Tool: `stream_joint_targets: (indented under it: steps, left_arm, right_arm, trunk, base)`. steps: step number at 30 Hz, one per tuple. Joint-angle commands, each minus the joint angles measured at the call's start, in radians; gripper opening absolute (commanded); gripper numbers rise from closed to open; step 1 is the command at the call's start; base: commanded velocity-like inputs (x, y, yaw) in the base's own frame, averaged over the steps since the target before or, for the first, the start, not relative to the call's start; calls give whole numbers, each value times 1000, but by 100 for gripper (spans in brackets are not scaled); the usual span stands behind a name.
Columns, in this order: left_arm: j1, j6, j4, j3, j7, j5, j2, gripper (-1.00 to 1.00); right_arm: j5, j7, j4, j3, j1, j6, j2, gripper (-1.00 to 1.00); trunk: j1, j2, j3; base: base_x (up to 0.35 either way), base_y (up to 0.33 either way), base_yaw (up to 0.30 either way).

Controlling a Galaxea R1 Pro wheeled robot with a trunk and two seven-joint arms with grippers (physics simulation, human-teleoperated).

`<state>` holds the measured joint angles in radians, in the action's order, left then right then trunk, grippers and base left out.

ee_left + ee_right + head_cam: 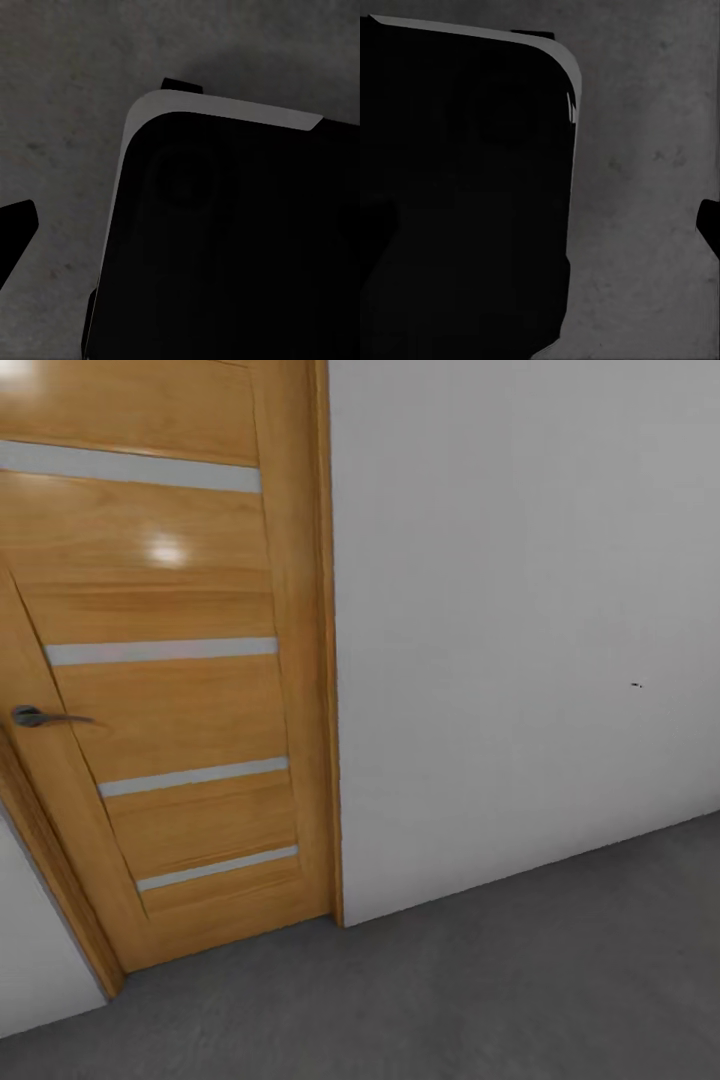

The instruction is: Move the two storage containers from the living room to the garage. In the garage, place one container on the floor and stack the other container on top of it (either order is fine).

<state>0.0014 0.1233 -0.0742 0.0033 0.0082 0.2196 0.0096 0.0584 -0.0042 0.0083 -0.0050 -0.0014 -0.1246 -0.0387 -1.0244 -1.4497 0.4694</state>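
A closed wooden door [170,690] with pale glass strips and a metal handle [40,716] stands in a white wall [520,620] above the grey concrete floor [520,980]. Each wrist view looks down past the robot's black base [232,247] at that floor. Whether either hand is open or closed cannot be told.

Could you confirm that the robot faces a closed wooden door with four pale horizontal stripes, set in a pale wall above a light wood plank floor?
Not quite: the floor is dark grey concrete, not light wood planks, as the head view shows. The rest holds: a closed wooden door with four pale stripes, set in a pale wall.
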Motion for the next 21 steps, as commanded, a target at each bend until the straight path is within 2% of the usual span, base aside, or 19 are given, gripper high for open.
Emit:
stream_joint_targets:
  steps: [1,21]
  left_arm:
    - [0,1,-1,0,1,4,0,100]
    - [0,2,-1,1,1,4,1,100]
  right_arm:
    - [6,0,1,-1,0,-4,0,100]
    - [6,0,1,-1,0,-4,-1,100]
  trunk:
    - [-1,0,1]
    - [-1,0,1]
  base:
    - [321,0,282]
    - [321,0,282]
